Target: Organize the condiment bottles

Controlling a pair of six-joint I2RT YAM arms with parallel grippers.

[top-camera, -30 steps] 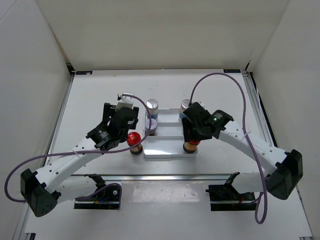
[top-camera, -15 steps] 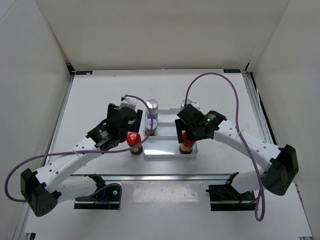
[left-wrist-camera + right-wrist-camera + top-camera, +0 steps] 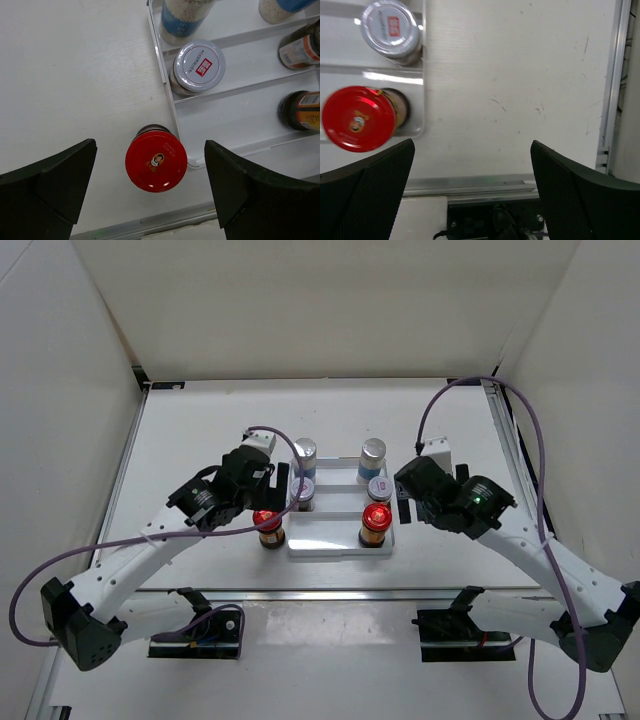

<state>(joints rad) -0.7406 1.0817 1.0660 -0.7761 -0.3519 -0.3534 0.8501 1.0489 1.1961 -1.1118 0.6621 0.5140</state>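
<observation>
A red-lidded dark glass jar (image 3: 156, 161) stands upright on the white bench (image 3: 200, 430), a little left of centre in the overhead view. It is outside a white stepped plastic tray (image 3: 325, 532), just beside the tray's front left corner. The left gripper (image 3: 150, 147) hangs directly above this jar, wide open. Its black fingers (image 3: 50, 190) are spread to either side of the red lid without touching it, and it holds nothing. Inside the tray, a second red-lidded dark jar (image 3: 377, 517) stands at the right end of the lowest step, nearest the arms. On the middle step, a short grey-lidded dark jar (image 3: 198, 65) sits at the left end and another grey-lidded jar (image 3: 391, 29) at the right end. Each grey lid carries a small red mark. On the highest step, at the back, a tall silver-capped bottle with a blue and white label (image 3: 305, 452) stands at the left. A matching silver-capped bottle (image 3: 372, 450) stands at the right. The right gripper (image 3: 471, 145) is also wide open and empty. It hovers over bare bench just right of the tray, right of centre in the overhead view. In its own wrist view, the tray's right-hand red and grey lids lie at the left edge of the frame. A purple cable (image 3: 470, 385) loops above the right arm.
</observation>
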